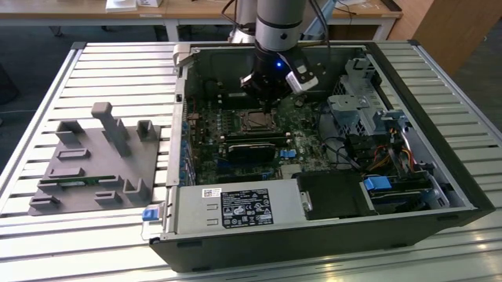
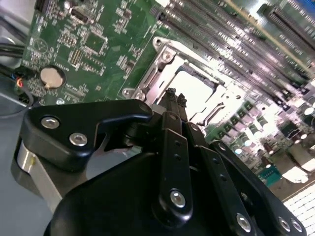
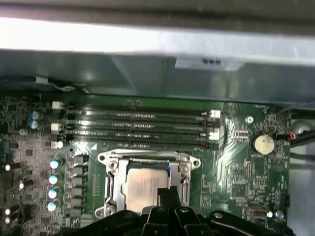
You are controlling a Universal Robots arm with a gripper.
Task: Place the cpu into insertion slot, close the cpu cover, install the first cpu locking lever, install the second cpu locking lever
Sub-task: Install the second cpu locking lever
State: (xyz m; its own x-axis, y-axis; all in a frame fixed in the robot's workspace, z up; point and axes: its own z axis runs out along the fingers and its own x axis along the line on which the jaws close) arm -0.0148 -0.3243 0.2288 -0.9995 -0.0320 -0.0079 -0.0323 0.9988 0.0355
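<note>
The cpu (image 3: 142, 187) lies flat in the insertion slot (image 1: 255, 120) on the green board, its pale face showing through the cut-out of the cpu cover (image 3: 112, 178). The silvery cover frame (image 2: 162, 61) is down around the chip (image 2: 197, 88). My gripper (image 3: 165, 194) hangs just above one edge of the socket, its two thin black fingertips (image 2: 170, 94) pressed together with nothing between them. In the exterior view the gripper (image 1: 265, 111) points down at the far edge of the socket, inside the open computer case.
Long memory slots (image 3: 138, 123) run beside the socket, and a coin battery (image 3: 262, 143) sits on the board. A black card (image 1: 251, 150), the power supply (image 1: 235, 208) and a drive cage (image 1: 353, 111) crowd the case. A grey fixture tray (image 1: 94, 158) lies at the exterior view's left.
</note>
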